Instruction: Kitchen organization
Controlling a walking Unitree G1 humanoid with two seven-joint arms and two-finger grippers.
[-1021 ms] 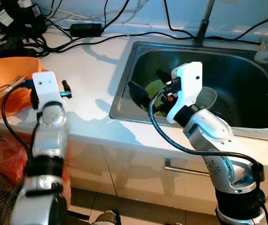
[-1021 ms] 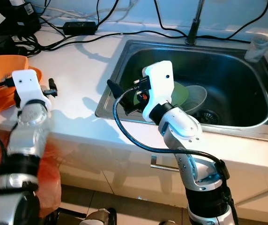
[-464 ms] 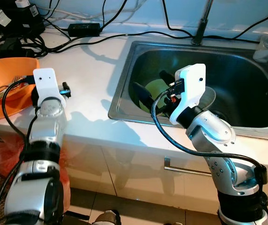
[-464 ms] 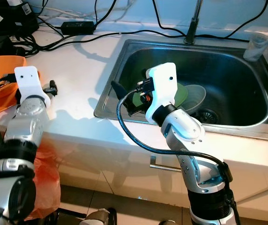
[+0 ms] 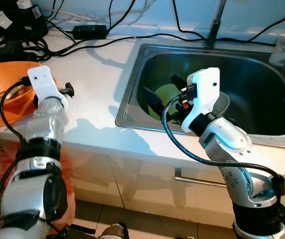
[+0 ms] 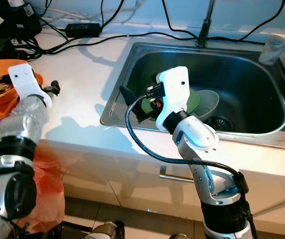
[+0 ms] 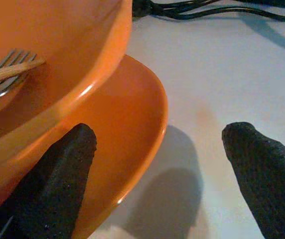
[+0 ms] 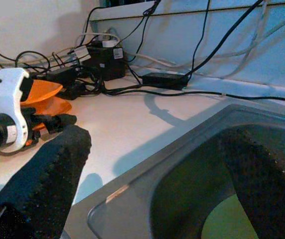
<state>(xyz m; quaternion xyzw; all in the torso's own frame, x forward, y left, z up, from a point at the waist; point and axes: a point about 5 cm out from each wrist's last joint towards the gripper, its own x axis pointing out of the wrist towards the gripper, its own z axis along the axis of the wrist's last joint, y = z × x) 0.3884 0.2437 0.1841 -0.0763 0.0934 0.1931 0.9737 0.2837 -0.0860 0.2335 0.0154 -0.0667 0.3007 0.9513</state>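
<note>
Orange bowls (image 5: 5, 94): two, nested, standing on the white countertop (image 5: 97, 74) at the robot's far left, well apart from the sink. The upper bowl holds a fork (image 7: 5, 67) and wooden chopsticks (image 7: 8, 74) lying across its hollow. The rim of the lower bowl (image 7: 137, 144) juts out toward the counter's bare part.

Left gripper (image 7: 165, 174): fingers spread wide, hovering just beside the bowls. In the left wrist view one fingertip (image 7: 65, 159) lies over the lower bowl's rim and the other (image 7: 262, 164) over bare counter, so the rim edge sits between the two, nearer the first. Nothing is held. This arm is by far the nearer to the bowls; a grasp would probably call for a short advance toward the rim and then a closing across its edge.

Right gripper (image 5: 162, 92): fingers wide apart, empty, poised over the near left corner of the steel sink (image 5: 277, 129). Below it lie a green plate (image 5: 165, 94) and a clear glass bowl (image 6: 207, 102), near the drain.

Also present: black cables and a power adapter (image 5: 90, 31) along the back of the counter; a tap stem (image 5: 216, 25) behind the sink; a clear cup (image 5: 284, 50) at its far right corner.
</note>
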